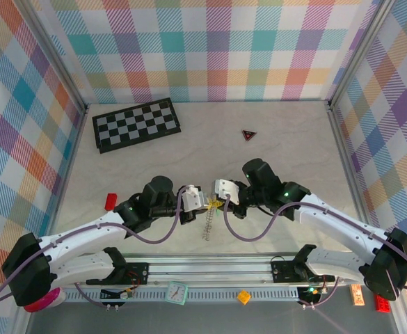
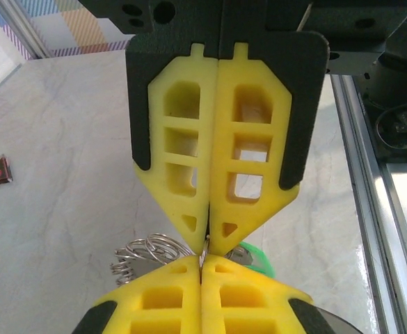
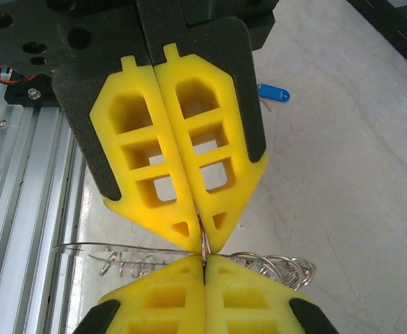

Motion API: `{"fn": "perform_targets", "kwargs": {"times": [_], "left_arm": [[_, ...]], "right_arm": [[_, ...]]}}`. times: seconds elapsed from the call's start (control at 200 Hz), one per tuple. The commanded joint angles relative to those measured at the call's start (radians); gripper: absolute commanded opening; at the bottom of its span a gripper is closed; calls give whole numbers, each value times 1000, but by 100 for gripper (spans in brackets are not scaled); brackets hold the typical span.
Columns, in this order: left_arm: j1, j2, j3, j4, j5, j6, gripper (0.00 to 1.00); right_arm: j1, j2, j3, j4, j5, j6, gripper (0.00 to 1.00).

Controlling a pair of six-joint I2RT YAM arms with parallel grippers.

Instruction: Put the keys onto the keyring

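**Two Claws Pinch the Keyring**

Yellow fingers of the left claw sit right up close in the left wrist view. They are pressed tight together. The right claw points straight at them, nose to nose, and its fingers are pressed together too. A thin bit of silver wire sits in the tiny gap where the tips meet. That wire is part of the keyring, so both claws are clamped on the keyring.

The keyring looks like shiny loops of wire bunched together. From above, it stretches from the two claws down toward the near edge of the tabletop. I cannot tell if its low end rests on the tabletop or hangs a little above it.

The green key peeks out just beside the tip of the right claw, near the loops. Most of it is hidden, so I cannot tell if it is on the keyring. The blue key lies flat on the tabletop, behind the left claw in the right wrist view, apart from the keyring.

A dark triangle with a red mark lies farther back on the tabletop, well apart from the claws. A black-and-white checkerboard lies at the far left.
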Motion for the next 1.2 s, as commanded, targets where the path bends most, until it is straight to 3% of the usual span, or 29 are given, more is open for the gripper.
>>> {"fn": "perform_targets", "kwargs": {"times": [0.0,0.1,0.265,0.435,0.825,1.195], "left_arm": [[18,-10,-11,39,22,-3,0],[29,-44,-88,194,17,-68,0],[35,-62,-167,346,36,-151,0],[35,-53,-205,432,60,-177,0],[35,-32,-226,509,106,-180,0],[36,-25,-236,564,131,-209,0]], "right_arm": [[-4,-44,8,109,-41,68,17],[-49,-85,-64,164,-58,157,29],[-70,-110,-140,203,-79,256,33],[-70,-90,-159,207,-108,260,34],[-69,-69,-167,273,-179,231,32],[-49,-41,-173,325,-225,198,17]]}}
